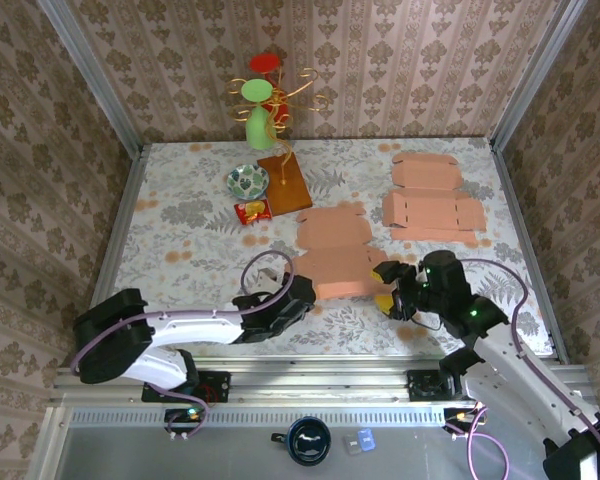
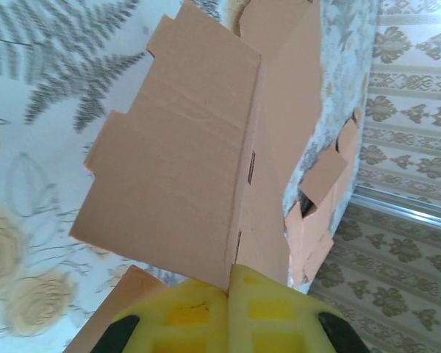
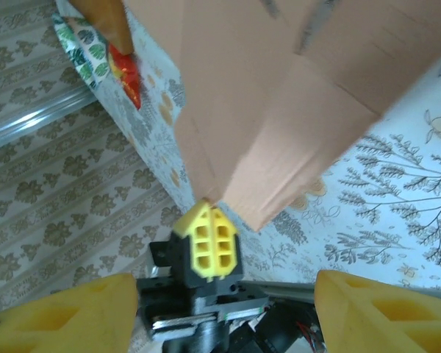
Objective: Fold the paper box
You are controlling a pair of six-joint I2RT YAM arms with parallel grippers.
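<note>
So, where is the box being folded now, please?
In the top view the cardboard box lies near the centre of the table, between the left gripper, shut on its near-left corner, and the open right gripper.

2 paper boxes (image 1: 335,255) (image 1: 425,172) (image 1: 435,212), 1 bowl (image 1: 248,180), 1 red packet (image 1: 253,210), 1 board (image 1: 285,183)

Yellow-padded left pincer (image 2: 229,278) clamped on paper box (image 2: 178,162) crease edge.
</note>
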